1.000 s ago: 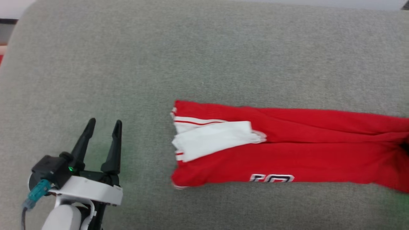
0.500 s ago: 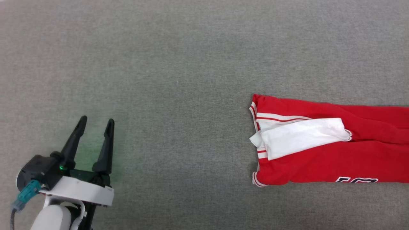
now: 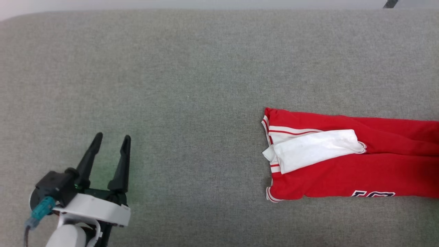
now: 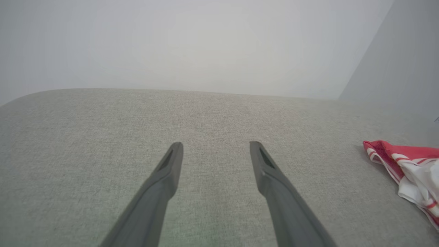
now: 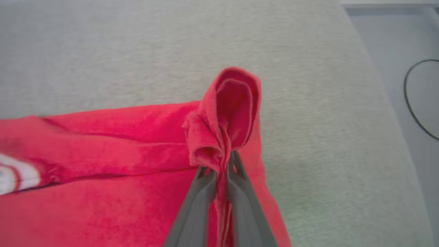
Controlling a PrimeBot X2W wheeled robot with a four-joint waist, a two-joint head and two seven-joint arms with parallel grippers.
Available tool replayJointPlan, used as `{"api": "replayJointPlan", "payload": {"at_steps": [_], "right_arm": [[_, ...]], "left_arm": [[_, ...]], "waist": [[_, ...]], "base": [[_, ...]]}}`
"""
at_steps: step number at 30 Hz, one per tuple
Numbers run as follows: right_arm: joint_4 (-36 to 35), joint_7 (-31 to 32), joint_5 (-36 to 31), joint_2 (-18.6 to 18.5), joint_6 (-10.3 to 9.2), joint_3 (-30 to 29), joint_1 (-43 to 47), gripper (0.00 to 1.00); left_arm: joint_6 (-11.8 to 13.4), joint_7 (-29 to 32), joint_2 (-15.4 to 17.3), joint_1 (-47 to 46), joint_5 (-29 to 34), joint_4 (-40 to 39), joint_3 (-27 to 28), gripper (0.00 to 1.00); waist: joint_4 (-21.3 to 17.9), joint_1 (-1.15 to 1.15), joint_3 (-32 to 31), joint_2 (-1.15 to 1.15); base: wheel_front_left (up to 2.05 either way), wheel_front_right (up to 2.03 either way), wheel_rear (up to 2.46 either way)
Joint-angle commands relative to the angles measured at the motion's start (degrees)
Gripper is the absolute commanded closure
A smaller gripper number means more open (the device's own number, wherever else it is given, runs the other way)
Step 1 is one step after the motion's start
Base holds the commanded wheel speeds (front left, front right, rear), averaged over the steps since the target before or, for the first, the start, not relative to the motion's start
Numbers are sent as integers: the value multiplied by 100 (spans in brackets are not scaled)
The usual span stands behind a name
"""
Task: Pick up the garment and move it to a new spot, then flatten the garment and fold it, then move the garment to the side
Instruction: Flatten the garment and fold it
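Two grippers in play. Far left, the left gripper [image 3: 113, 136] sits over the bare grey surface [image 3: 205, 75], fingers spread wide, nothing between them. Moving right, the garment [image 3: 343, 168] lies on that surface as a long folded band, white sleeve on top, numerals at its near edge, running off the head view's right side. At its far end, the right gripper [image 5: 222, 164] is pinched tight on a bunched red fold.
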Motion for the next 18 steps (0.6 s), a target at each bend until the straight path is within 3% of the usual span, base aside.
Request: {"api": "replayJointPlan", "payload": {"at_steps": [1,10,18], "right_arm": [[-288,122,85,80,-5,254,124,100],[-1602,654,419,500,-5,1786,52,100],[-1668,696,504,790,-5,2835,-218,100]], "left_arm": [[-11,7,-50,68,1,27,-3,0],[-11,7,-277,93,-37,125,-15,0],[-11,7,-427,115,-53,178,-25,0]], "waist": [[33,0,-90,0],[206,0,-244,0],[464,0,-327,0]], "base": [[0,0,0],[0,0,0],[0,0,0]]}}
